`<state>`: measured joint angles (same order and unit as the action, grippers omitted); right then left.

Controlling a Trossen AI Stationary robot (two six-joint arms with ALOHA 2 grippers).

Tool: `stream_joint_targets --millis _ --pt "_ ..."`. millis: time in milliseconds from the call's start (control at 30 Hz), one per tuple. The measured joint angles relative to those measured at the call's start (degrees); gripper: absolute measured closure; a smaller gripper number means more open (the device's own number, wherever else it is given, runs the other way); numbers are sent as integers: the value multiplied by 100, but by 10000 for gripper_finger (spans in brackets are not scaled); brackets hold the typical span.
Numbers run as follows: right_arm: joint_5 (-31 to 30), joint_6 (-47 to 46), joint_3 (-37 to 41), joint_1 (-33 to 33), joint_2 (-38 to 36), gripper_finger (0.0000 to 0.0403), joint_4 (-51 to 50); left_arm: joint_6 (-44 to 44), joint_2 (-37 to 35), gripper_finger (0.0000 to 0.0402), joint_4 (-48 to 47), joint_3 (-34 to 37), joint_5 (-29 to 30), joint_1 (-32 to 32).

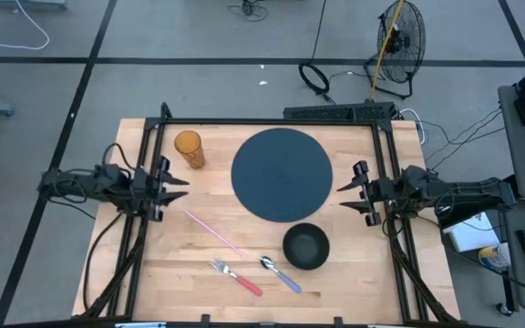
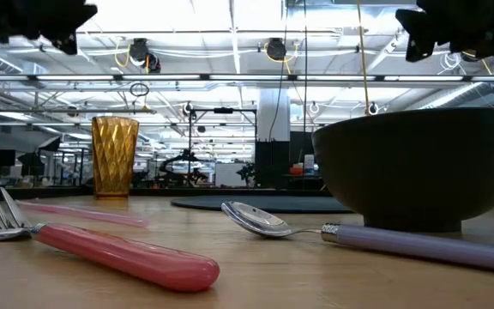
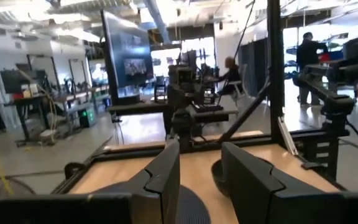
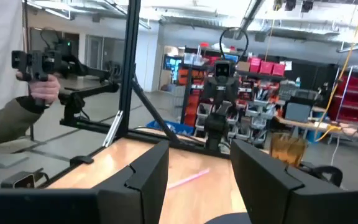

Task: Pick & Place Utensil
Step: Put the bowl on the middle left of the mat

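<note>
wooden table (image 1: pixel 180 273) in open workshop

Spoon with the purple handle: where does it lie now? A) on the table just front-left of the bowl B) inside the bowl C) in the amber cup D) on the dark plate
A: the spoon lies flat on the wooden table, beside the black bowl, with the pink-handled fork next to it.

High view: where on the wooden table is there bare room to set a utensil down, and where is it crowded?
Bare wood lies left of the pink straw, below the amber ribbed cup, and right of the black bowl. It is crowded at the front middle, where the pink-handled fork and lilac-handled spoon lie beside the bowl, below the round dark plate.
</note>
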<state>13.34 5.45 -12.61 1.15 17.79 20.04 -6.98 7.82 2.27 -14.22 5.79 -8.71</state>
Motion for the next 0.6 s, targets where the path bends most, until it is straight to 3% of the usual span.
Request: stream_joint_targets --millis 200,367,600 --pt "-35 17 -210 1 200 232 -14 -28 1518 279 -316 -989 205 0" --pt "-594 -25 -657 0 530 232 -422 -237 2735 279 -297 -1624 152 -2" --pt "-746 -22 -1762 -7 1498 232 -1153 -361 3677 279 -411 -2178 30 0"
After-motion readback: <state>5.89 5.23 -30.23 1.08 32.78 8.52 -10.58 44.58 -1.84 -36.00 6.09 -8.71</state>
